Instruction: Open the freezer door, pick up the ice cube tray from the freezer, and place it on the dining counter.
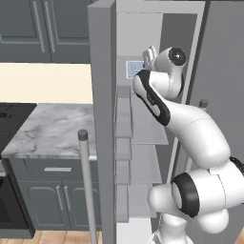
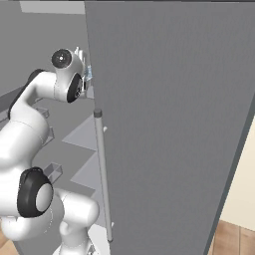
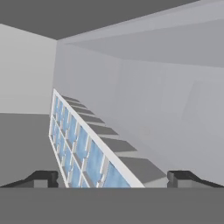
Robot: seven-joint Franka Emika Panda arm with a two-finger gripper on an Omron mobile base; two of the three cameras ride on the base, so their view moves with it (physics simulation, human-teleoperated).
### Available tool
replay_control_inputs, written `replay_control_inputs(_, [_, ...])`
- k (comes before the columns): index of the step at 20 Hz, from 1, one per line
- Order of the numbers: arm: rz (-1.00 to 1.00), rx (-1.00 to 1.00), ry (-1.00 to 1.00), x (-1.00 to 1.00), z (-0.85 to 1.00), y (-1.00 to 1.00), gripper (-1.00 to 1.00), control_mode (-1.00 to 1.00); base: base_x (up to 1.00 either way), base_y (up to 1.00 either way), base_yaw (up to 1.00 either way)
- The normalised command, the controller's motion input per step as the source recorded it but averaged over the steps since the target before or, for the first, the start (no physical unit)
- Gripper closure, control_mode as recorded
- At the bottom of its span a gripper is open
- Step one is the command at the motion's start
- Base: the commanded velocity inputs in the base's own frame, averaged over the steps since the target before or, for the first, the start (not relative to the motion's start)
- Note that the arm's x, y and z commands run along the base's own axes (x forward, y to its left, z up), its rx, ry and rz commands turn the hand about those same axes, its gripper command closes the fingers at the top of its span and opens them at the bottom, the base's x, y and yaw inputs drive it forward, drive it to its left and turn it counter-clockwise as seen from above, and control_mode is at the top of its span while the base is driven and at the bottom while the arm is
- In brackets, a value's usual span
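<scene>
The freezer door stands swung open, edge-on, with grey bins on its inner side and its silver bar handle in front. My arm reaches into the top of the white freezer. The light blue ice cube tray lies on an upper shelf, just left of my gripper. In the hand view the tray runs away from the hand between the two spread fingertips, which do not touch it; my gripper is open. The tray peeks past the hand. The dining counter is out of view.
A plain grey door with its own bar handle stands shut to the right of the arm. Pale shelves stack below the hand. A small marble counter over dark cabinets lies to the left, with a black stove beside it.
</scene>
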Motion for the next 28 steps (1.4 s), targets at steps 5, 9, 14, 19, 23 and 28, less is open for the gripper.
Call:
replay_control_inputs(5, [0.0, 0.0, 0.0, 0.0, 0.0, 0.0, -1.0, -1.0, 0.0, 0.0, 0.0])
replay_control_inputs(9, [0.0, 0.0, 0.0, 0.0, 0.0, 0.0, -1.0, -1.0, 0.0, 0.0, 0.0])
replay_control_inputs(14, [0.0, 0.0, 0.0, 0.17, 0.0, 0.0, -1.0, -1.0, 0.0, 0.0, 0.0])
replay_control_inputs(19, [0.0, 0.0, 0.0, 0.28, 0.0, 0.0, -1.0, -1.0, 0.0, 0.0, 0.0])
replay_control_inputs(23, [0.0, 0.0, 0.0, 0.07, 0.0, 0.0, -1.0, -1.0, 0.0, 0.0, 0.0])
replay_control_inputs(28, [0.0, 0.0, 0.0, 0.0, 0.0, 0.0, -1.0, -1.0, 0.0, 0.0, 0.0])
